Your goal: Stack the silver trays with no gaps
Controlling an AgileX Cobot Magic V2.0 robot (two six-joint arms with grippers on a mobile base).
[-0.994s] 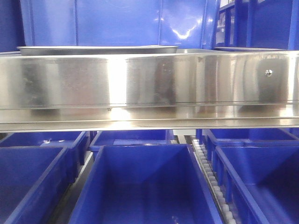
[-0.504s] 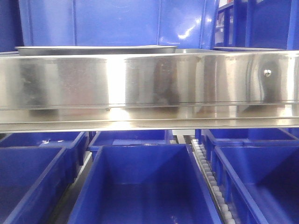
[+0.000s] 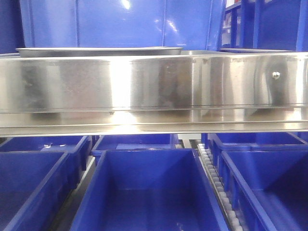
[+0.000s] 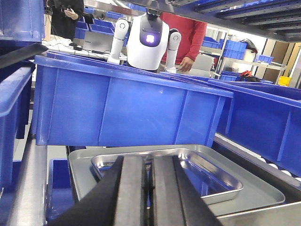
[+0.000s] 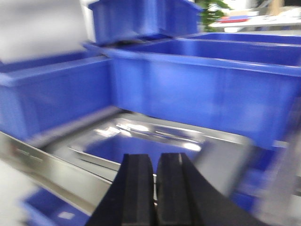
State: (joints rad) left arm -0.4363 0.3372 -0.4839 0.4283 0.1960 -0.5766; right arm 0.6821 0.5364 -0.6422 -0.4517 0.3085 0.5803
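Front-facing view: broad steel shelf front panel (image 3: 144, 86) across the middle of the frame, screw (image 3: 276, 74) near its right end. Above its top edge, upper left to centre, only the thin rim of a silver tray (image 3: 98, 49) visible. Blue bins (image 3: 149, 192) in the lower half, a white roller track (image 3: 216, 187) between the centre and right ones. No arm or gripper in this view.

Left wrist view: left gripper (image 4: 151, 190) at bottom centre, pointing into the scene, black fingers (image 4: 131, 188) pressed nearly together with only a thin slit between, nothing held. Just beyond the tips, a smaller silver tray (image 4: 214, 181) lying inside a larger silver tray (image 4: 263, 188), low centre to lower right. Large blue bin (image 4: 122, 108) behind them across the middle. White humanoid robot (image 4: 149, 40) at top centre, a person in a red top (image 4: 188, 33) beside it.

Right wrist view, blurred: right gripper (image 5: 155, 197) at bottom centre, fingers (image 5: 136, 193) together, empty. Past them, mid-frame, a shiny tray (image 5: 141, 136) with a bright rim, seemingly nested in a wider one; exact fit not readable. Blue bins (image 5: 202, 89) behind and to the left.
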